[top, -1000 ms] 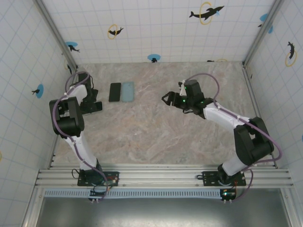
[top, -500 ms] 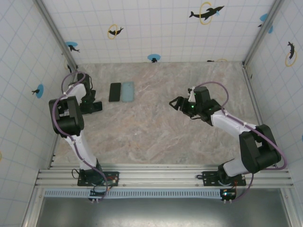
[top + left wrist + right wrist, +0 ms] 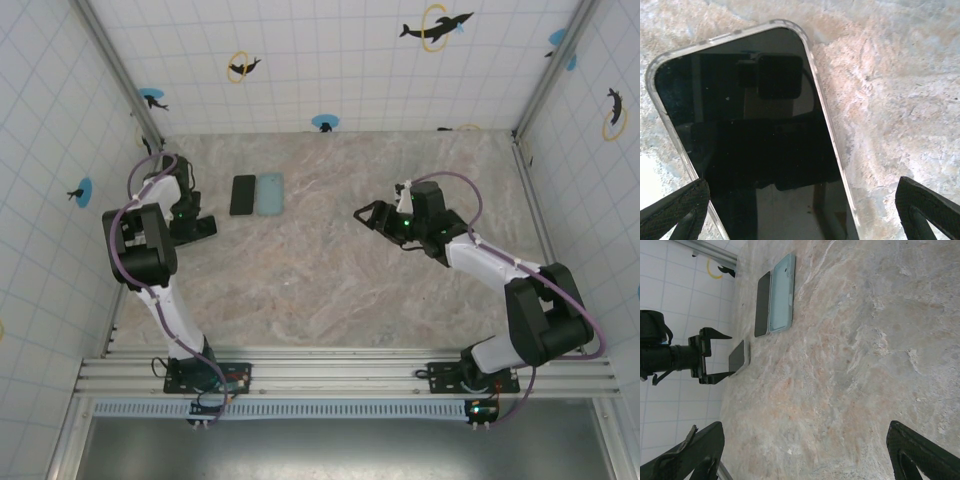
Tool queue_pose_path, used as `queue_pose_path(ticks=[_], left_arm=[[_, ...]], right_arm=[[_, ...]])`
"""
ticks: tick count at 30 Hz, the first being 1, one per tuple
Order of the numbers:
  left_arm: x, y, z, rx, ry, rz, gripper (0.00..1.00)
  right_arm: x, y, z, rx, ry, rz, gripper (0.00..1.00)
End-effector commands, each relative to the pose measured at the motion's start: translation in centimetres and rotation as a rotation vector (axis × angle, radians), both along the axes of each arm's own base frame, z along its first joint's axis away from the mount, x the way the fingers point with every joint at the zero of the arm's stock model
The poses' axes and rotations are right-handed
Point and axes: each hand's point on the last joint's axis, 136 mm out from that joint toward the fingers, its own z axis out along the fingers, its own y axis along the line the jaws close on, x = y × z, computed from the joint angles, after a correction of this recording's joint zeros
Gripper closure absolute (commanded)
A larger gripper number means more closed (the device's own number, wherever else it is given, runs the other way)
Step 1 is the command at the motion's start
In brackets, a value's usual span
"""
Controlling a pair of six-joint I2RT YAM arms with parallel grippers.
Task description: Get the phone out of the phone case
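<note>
Left end effector (image 3: 800, 212) spread wide, low over the phone (image 3: 750, 125); phone lies screen-up on the surface (image 3: 900, 100) by the left wall, clear case (image 3: 818, 97) rimming it; can't tell if the fingers touch it; right end effector (image 3: 362, 212) spread, empty, mid-surface; second phone (image 3: 242, 195) and light blue case (image 3: 269, 194) lie side by side, just behind.

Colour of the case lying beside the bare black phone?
Pale blue-green; the case shows best in the right wrist view.
</note>
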Motion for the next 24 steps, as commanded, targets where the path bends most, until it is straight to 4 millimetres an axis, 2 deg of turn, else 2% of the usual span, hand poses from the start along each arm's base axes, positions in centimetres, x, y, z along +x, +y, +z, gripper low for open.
queue_pose_path(ticks=[1, 5, 10, 14, 19, 24], left_arm=[[-3.0, -0.9, -0.5, -0.044, 0.097, 0.026, 0.02], [-3.5, -1.1, -0.5, -0.051, 0.106, 0.023, 0.02], [-3.0, -0.8, 1.3, -0.034, 0.071, 0.023, 0.02], [-3.1, -0.8, 1.9, -0.033, 0.080, 0.028, 0.02], [-4.0, -1.5, 0.4, -0.077, 0.091, 0.054, 0.02], [-3.3, -1.3, -0.1, -0.087, 0.069, 0.081, 0.02]], right_arm=[[-0.6, 0.5, 0.3, 0.031, -0.015, 0.022, 0.14], [-0.8, 0.8, 0.1, 0.046, -0.007, 0.028, 0.14], [-0.7, 1.1, 0.0, 0.055, -0.003, 0.035, 0.15], [-0.7, 1.3, 0.0, 0.062, -0.002, 0.037, 0.15], [-0.6, 1.5, 0.0, 0.072, -0.003, 0.035, 0.15], [-0.7, 1.4, 0.1, 0.070, -0.005, 0.035, 0.15]])
